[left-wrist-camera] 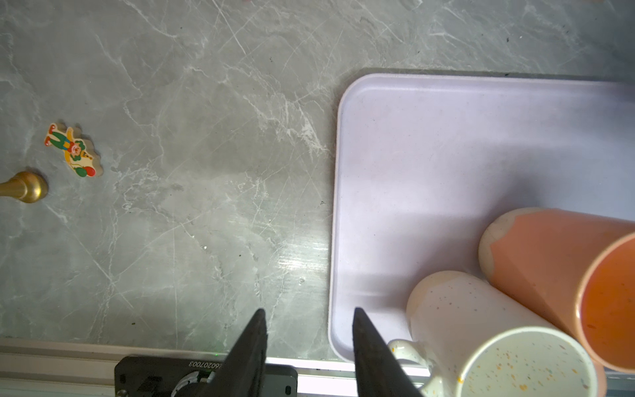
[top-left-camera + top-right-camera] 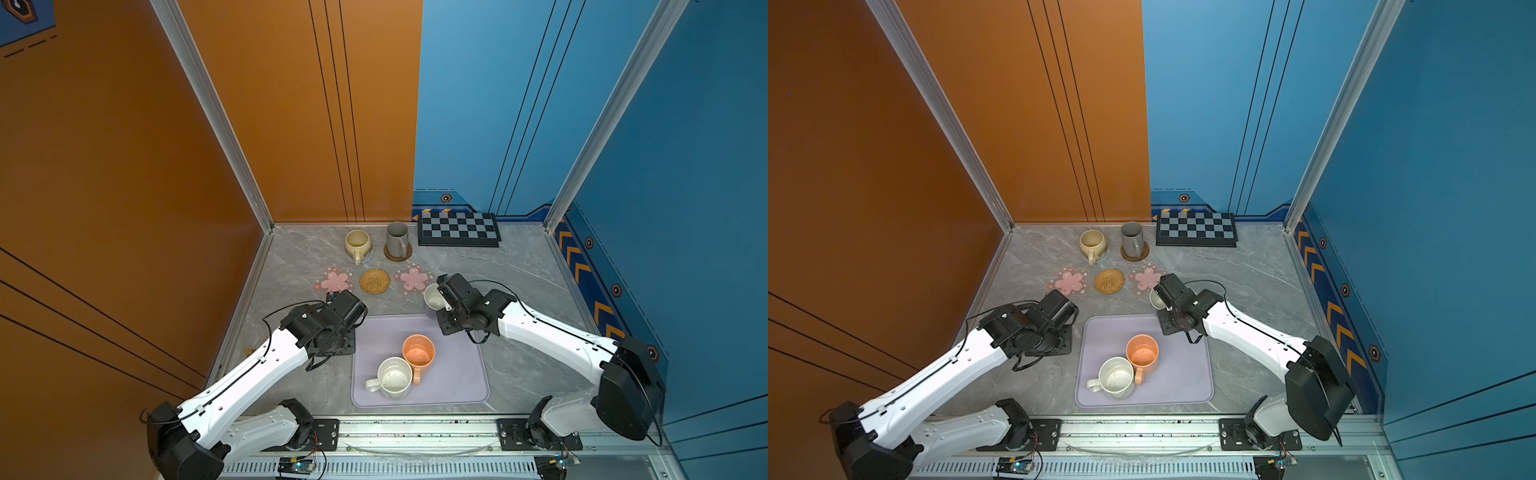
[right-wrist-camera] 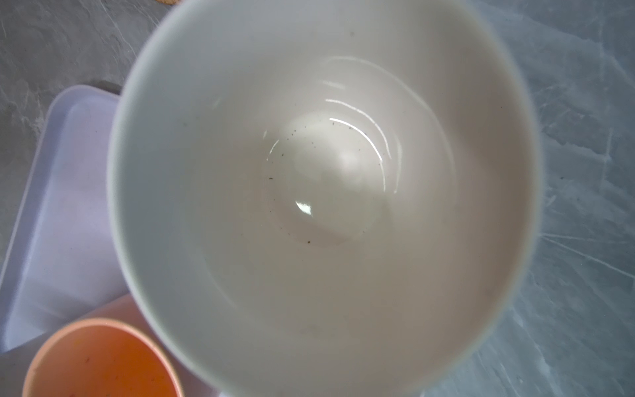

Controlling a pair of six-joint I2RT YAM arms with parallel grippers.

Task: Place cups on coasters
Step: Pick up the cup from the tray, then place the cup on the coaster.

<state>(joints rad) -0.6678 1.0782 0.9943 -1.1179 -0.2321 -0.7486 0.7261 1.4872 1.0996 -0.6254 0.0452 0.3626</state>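
Lavender cup [image 3: 309, 189] fills right wrist view, clamped in right pincer [image 2: 444, 300]; left pincer [image 1: 309, 310] part-open, empty.

The left arm [image 2: 249, 374] and right arm [image 2: 552, 332] wear white shells, black joints and thin black cables [image 2: 230, 384]. The left hand [image 1: 309, 309] has black, tapering fingers [image 1: 252, 347].

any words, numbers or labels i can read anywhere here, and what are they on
"260207003": white print on the black mount at the table edge, left wrist view; partly covered, digits uncertain.
Wall hexagon emblems: too small to read.
No other text shows.
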